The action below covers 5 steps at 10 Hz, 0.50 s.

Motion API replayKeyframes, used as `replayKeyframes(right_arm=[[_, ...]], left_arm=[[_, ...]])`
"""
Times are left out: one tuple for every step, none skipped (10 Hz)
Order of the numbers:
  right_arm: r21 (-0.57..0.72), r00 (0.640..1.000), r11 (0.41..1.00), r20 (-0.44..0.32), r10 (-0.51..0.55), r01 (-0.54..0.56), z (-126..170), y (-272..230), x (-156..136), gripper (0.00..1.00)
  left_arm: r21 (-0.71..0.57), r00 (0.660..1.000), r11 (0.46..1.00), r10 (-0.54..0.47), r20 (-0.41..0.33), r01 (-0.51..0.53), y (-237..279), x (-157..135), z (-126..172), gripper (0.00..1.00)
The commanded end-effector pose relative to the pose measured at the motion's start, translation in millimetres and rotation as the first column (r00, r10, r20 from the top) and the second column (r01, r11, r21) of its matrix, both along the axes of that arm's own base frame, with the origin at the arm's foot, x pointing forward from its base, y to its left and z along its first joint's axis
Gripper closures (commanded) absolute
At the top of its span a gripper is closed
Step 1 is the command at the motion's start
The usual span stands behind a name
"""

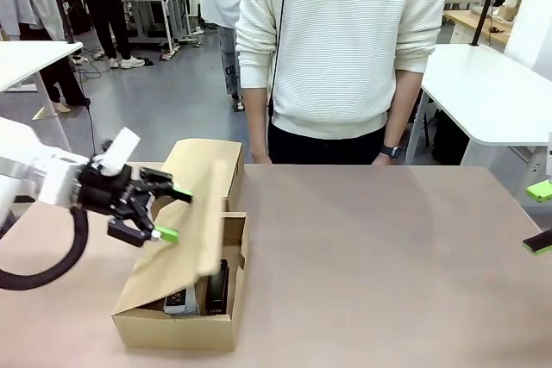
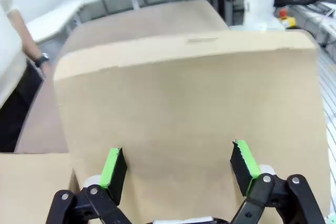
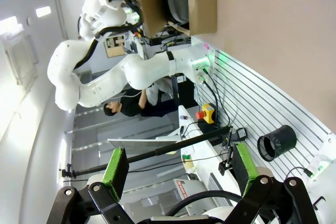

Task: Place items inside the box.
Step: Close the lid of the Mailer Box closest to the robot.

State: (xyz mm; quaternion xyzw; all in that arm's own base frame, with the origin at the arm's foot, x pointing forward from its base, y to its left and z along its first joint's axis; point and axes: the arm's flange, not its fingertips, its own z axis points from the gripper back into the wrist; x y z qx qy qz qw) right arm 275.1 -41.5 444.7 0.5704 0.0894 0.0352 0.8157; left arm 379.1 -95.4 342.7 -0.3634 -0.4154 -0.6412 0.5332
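In the front view the cardboard box (image 1: 177, 321) sits at the lower left of the frame on the brown table (image 1: 388, 265), with its large lid flap (image 1: 194, 213) tilted over the opening. Through the gap at the box's lower middle, dark items (image 1: 216, 289) lie inside, along with something pale with print (image 1: 178, 302); which items they are cannot be told. The left claw (image 1: 172, 213) is at the left of the frame, its green-padded fingers spread, one tip above and one below on the near face of the flap, close against the cardboard. In the left wrist view the same claw (image 2: 178, 163) has its two green pads (image 2: 111, 167) wide apart over the flat tan flap (image 2: 184, 103), nothing pinched between them. At the right edge of the front view two green pads of the right claw (image 1: 539, 215) show, standing apart and well away from the box. In the right wrist view that claw (image 3: 178, 166) is spread and holds nothing. A person in a white sweater (image 1: 341, 40) stands at the far side of the table, upper middle of the frame
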Motion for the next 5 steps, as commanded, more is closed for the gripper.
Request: replayKeyframes(right_arm=[[0.012, 1.000, 1.000, -0.016, -0.010, 0.010, 6.7, 0.1, 0.4, 0.00], [0.012, 1.000, 1.000, -0.016, -0.010, 0.010, 6.7, 0.1, 0.4, 0.00], [0.012, 1.000, 1.000, -0.016, -0.010, 0.010, 6.7, 0.1, 0.4, 0.00], [0.012, 1.000, 1.000, -0.016, -0.010, 0.010, 6.7, 0.1, 0.4, 0.00], [0.012, 1.000, 1.000, -0.016, -0.010, 0.010, 6.7, 0.1, 0.4, 0.00]], left_arm=[[0.081, 1.000, 0.997, -0.016, -0.016, 0.017, -10.8, -103.4, -28.7, 0.00], [0.106, 0.999, 0.994, -0.027, -0.031, 0.030, -11.6, -106.0, -33.4, 0.00], [0.131, 0.999, 0.991, -0.027, -0.031, 0.031, -8.6, -105.9, -36.1, 0.00], [0.140, 0.999, 0.990, -0.011, -0.038, 0.016, -3.6, -103.7, -36.0, 0.00], [0.154, 0.999, 0.988, 0.000, -0.042, 0.006, 0.6, -101.3, -36.3, 0.00]])
